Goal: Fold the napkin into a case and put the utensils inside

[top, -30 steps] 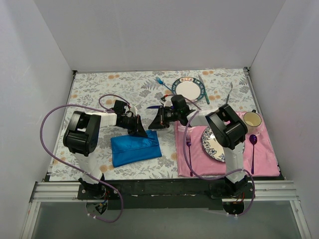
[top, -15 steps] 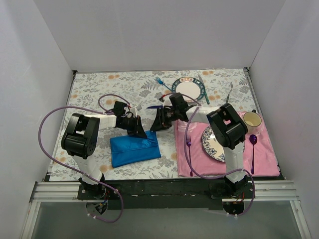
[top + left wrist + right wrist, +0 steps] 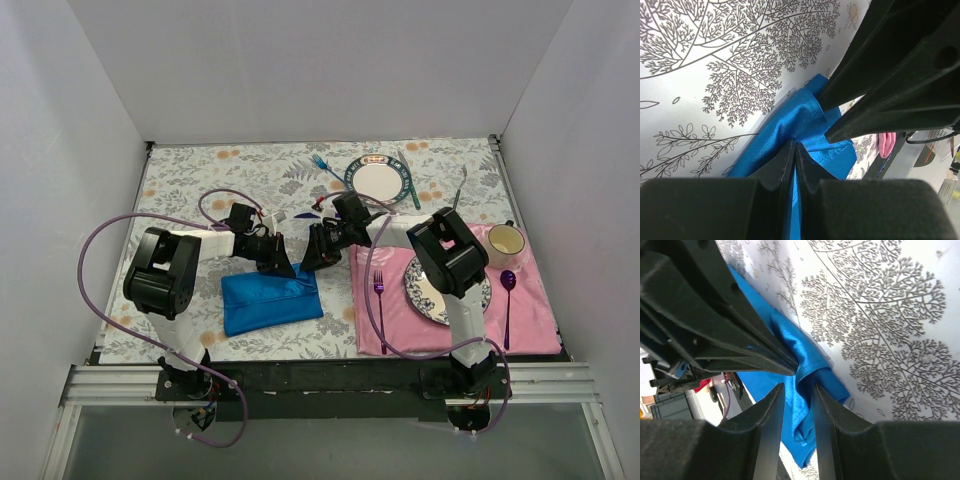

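Presently the napkin (image 3: 270, 303) lies folded into a flat blue rectangle on the left half of the surface (image 3: 195, 180), well apart from the pink placemat (image 3: 530, 322) on the right. Both arms meet at its far right corner.

The left pincer (image 3: 285, 266) is clenched on the napkin: in its wrist view the two fingers press together with a thin strip of blue cloth pinched between them.

The right pincer (image 3: 311, 260) is released, jaws parted and straddling a raised fold of the same corner. Whether its pads touch the cloth cannot be told.

The blue fork (image 3: 322, 165) lies at the far side of the surface, just left of a teal-rimmed plate (image 3: 378, 180). A teal knife (image 3: 408, 182) lies at that plate's right edge.

On the placemat are a magenta fork (image 3: 379, 290), a patterned plate (image 3: 428, 290) partly hidden by the right arm, a purple spoon (image 3: 508, 292) and a cream cup (image 3: 506, 242).
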